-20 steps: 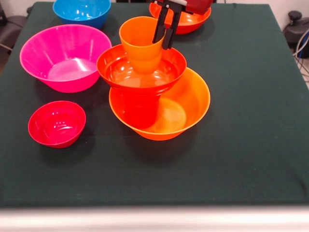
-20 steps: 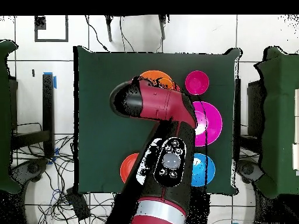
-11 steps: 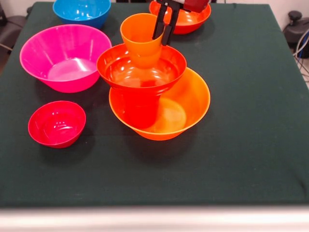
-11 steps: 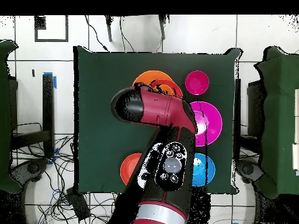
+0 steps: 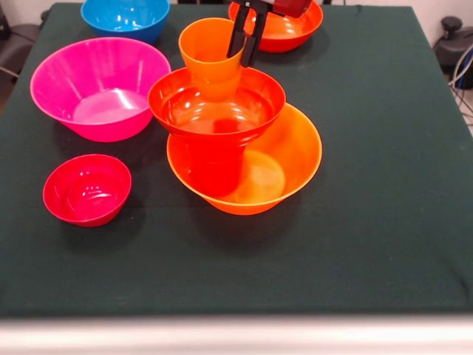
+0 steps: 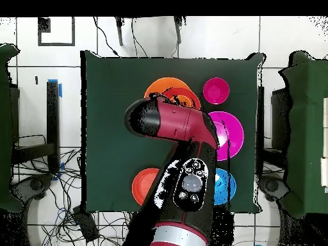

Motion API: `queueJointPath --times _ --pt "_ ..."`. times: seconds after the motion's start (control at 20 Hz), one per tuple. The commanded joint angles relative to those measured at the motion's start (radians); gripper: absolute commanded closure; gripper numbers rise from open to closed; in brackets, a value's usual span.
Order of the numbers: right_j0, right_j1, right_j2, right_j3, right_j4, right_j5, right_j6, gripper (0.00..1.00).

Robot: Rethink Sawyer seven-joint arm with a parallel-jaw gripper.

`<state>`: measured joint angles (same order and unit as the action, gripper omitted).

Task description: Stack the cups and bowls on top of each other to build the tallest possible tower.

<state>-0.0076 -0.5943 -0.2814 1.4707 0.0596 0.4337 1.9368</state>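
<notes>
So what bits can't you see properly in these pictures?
- Overhead view: the red and black arm covers most of the orange tower.
- Front view: the gripper is cut off at the top edge; its grip on the glossy orange plastic cup is unclear.
- Front view: the blue plastic bowl is cut by the top edge.

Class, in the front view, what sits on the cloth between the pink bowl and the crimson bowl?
Nothing: only bare green cloth separates the pink bowl from the crimson bowl.
</notes>
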Motion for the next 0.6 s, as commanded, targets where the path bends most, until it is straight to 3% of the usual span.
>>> queueJointPath --times 0.05,0.6 --pt "-0.028 0.029 0.091 0.043 0.012 -0.041 0.134 1.0" --pt "-0.029 0.051 0.093 0.02 0.014 -0.048 0.141 1.0"
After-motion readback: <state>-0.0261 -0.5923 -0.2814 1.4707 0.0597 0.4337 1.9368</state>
